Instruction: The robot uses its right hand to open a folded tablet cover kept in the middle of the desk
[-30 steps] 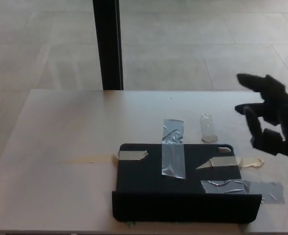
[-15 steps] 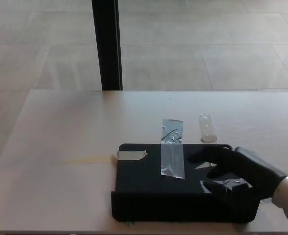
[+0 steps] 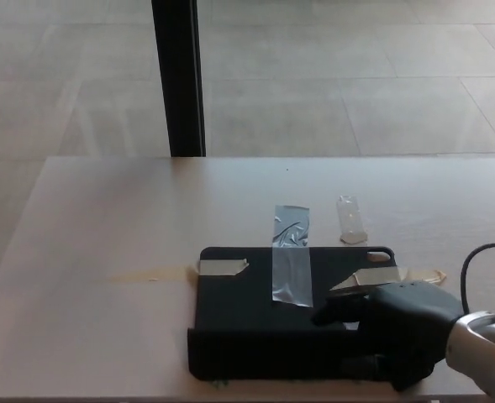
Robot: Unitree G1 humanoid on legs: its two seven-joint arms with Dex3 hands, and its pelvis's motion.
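Black tablet cover (image 3: 264,323) lies flat, taped down, at the near edge of the surface (image 3: 104,252), centre-right. Right hand (image 3: 394,323) rests on its near right corner, fingers curled over the front edge; whether it actually grips, cannot tell. Left and far parts of the surface are open. Dark post (image 3: 178,75) stands beyond the far edge.

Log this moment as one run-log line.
right hand: on tablet cover, near right corner | cover: flat, taped to desk | left hand: not in view
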